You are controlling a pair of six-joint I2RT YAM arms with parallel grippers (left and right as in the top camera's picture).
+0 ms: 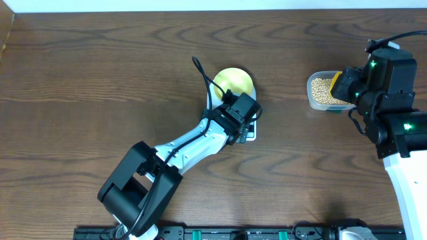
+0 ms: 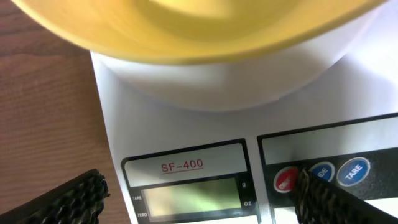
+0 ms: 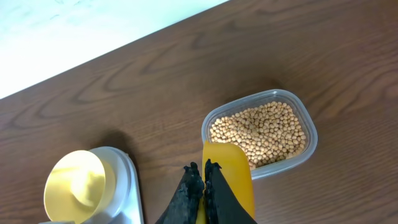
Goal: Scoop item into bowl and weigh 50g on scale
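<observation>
Left wrist view: left claw spread apart above scale; display unreadable; bowl on it, cropped by frame top
Right wrist view: right claw clamped on yellow scoop; grip point hidden behind fingers
Beans: in clear tub on desk
Overhead: left arm covers most of scale

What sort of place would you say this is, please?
Probably a robot test bench rather than a real kitchen: a wooden table with a kitchen scale, a yellow bowl on it, a tub of beans and two robot arms.
</observation>
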